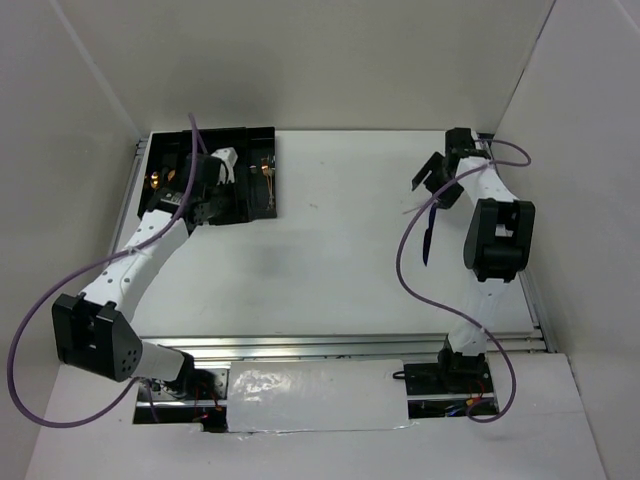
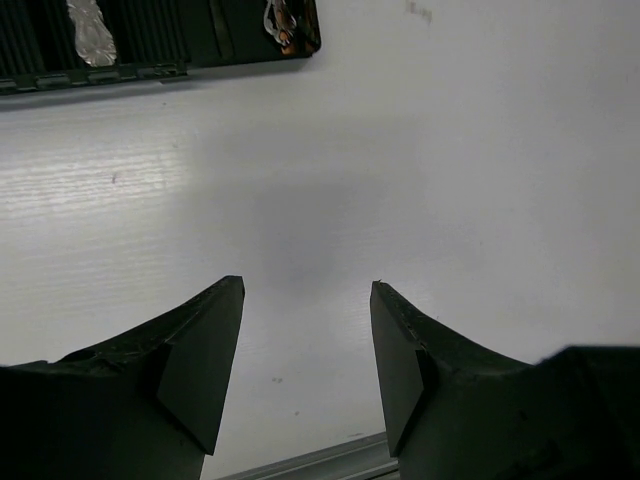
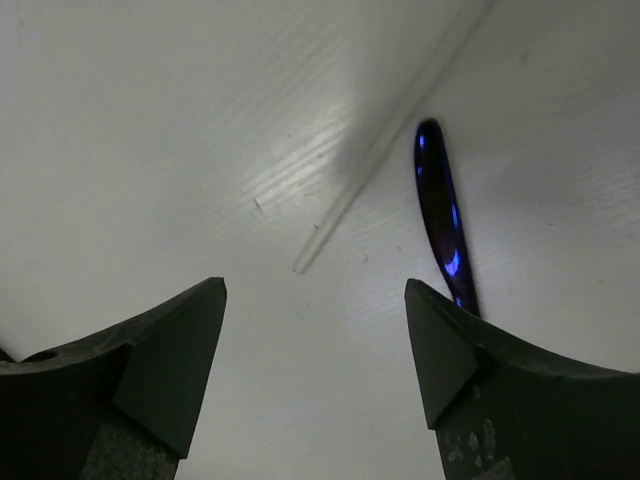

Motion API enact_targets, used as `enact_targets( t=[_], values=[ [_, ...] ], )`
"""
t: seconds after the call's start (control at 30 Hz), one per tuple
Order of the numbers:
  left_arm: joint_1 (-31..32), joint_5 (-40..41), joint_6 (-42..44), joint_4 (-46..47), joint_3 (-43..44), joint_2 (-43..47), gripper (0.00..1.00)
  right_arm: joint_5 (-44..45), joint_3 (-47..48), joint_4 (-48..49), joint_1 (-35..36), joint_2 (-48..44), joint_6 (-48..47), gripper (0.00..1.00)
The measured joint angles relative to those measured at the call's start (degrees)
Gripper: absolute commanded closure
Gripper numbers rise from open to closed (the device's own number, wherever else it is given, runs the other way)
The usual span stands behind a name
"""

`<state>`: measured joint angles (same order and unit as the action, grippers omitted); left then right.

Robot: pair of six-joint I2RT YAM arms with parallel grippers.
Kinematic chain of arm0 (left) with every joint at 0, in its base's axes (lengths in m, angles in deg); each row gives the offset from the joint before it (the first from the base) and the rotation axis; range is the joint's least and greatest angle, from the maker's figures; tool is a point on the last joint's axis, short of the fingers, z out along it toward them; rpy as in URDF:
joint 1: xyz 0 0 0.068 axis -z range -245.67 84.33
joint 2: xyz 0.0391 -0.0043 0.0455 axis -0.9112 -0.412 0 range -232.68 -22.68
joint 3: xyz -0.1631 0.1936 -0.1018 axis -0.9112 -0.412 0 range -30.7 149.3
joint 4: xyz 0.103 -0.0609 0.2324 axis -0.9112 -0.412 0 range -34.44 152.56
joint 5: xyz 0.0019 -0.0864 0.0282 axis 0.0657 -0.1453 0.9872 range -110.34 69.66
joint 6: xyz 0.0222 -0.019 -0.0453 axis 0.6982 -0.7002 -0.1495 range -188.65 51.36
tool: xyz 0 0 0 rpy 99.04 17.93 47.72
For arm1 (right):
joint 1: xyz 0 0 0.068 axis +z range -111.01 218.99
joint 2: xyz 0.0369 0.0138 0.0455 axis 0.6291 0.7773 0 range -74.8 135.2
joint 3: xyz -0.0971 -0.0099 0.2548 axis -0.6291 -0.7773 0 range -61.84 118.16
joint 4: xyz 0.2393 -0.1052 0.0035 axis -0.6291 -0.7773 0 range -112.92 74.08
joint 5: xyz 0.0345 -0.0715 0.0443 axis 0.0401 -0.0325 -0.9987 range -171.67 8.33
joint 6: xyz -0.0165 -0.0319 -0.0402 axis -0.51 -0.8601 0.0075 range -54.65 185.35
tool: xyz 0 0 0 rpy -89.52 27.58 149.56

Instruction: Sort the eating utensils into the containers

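1. My right gripper (image 3: 315,285) hangs released and empty above the table (image 1: 340,250). I judge it is lining up on the glossy dark blue utensil (image 3: 440,215), which lies beside one finger, outside the gap; knife or handle, I can't tell.
2. A pale stick (image 3: 390,150) lies alongside, best left alone.
3. Farther off, my left gripper (image 2: 305,290) is released too, empty, near the cutlery tray (image 2: 235,35), whose slots hold a silver piece (image 2: 90,30) and a copper piece (image 2: 282,28).
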<state>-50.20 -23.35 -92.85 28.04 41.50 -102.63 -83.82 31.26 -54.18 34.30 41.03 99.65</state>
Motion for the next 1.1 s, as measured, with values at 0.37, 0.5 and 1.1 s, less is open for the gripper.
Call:
enact_targets(
  t=[0.37,0.5,1.1],
  values=[
    [-7.4,-6.4,0.1,2.8,-5.7,-1.7,0.36,4.8,13.4,-7.4,3.9,12.3,5.8,0.38],
    [-8.9,-7.7,0.2,2.8,-6.2,-1.7,0.35,7.8,10.3,-6.3,4.5,11.6,9.5,0.39],
    [-19.0,-10.1,3.0,1.4,-6.9,3.4,0.22,11.9,10.4,-6.6,8.7,13.0,11.9,0.94]
  ],
)
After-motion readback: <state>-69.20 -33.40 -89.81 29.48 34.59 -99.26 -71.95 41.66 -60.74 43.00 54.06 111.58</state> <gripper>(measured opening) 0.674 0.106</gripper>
